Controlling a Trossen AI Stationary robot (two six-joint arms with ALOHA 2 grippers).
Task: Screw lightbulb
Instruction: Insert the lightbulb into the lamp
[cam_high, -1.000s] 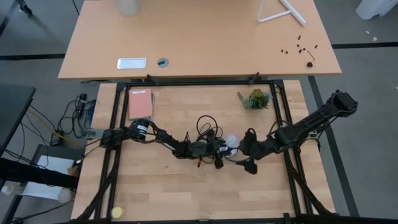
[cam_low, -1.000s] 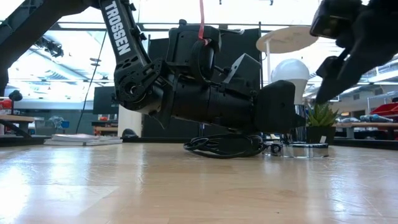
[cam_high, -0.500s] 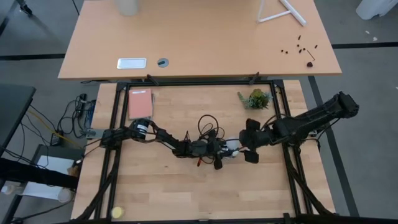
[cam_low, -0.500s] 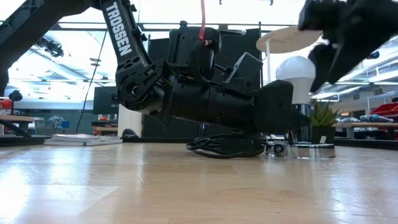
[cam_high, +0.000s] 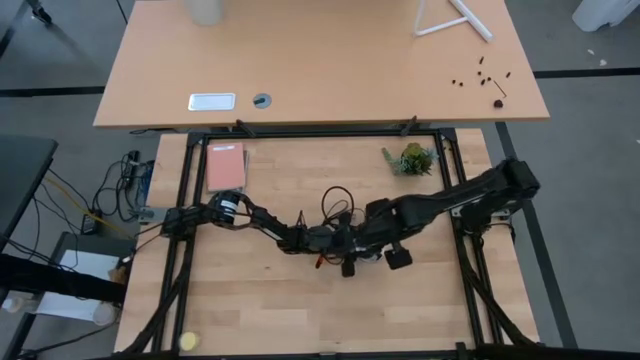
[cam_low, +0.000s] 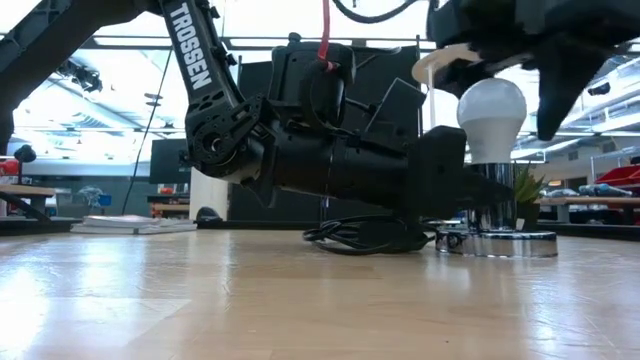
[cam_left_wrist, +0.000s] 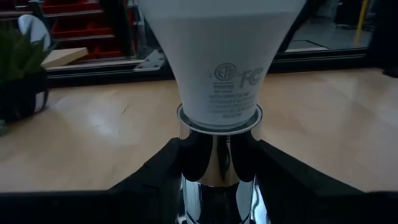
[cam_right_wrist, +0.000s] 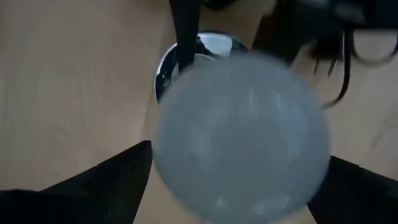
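We pin the socket stem (cam_left_wrist: 217, 162) w/ left gripper (cam_left_wrist: 217, 155) so right gripper (cam_right_wrist: 239, 186), open wide above at 12 o'clock, can twist the lightbulb (cam_low: 491, 118).

Light wood surface (cam_high: 270, 300); on it: pink book (cam_high: 226, 166) nr far-left corner; small potted plant (cam_high: 411, 159) far right; chrome socket disc (cam_low: 497, 243) w/ black cord (cam_high: 335, 205) mid-surface.
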